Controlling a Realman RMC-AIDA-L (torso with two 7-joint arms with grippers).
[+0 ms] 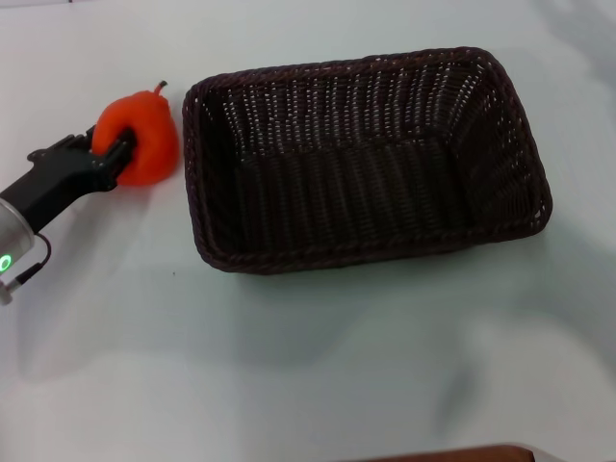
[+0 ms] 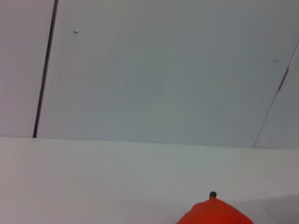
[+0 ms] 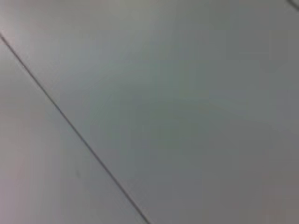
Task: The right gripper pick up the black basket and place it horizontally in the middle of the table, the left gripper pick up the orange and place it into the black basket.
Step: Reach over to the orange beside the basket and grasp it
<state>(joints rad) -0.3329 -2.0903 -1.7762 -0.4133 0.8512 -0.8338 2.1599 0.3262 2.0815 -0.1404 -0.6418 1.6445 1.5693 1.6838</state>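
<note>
**Basket placed; orange gripped, transfer pending**

Head view: The black basket (image 1: 366, 159) lies on the table (image 1: 308, 366), roughly central, open side up and empty. Its long axis runs left to right, tilted slightly so the right end sits a little farther away. That placement step appears complete. The left gripper (image 1: 120, 154) reaches in from the near left with its fingers clamped on the orange (image 1: 140, 135), which sits just beside the basket's left rim, outside it. The fruit's stem points up and away toward the far side. Whether the orange rests on the table or is slightly raised cannot be told. Remaining work, by judgement: lift, carry right over the rim, release inside.

Left wrist view: Only the top of the orange (image 2: 215, 214) and its stem show, against pale table and wall.

Right wrist view: The right gripper is not visible; only a plain pale surface with a dark seam shows.
</note>
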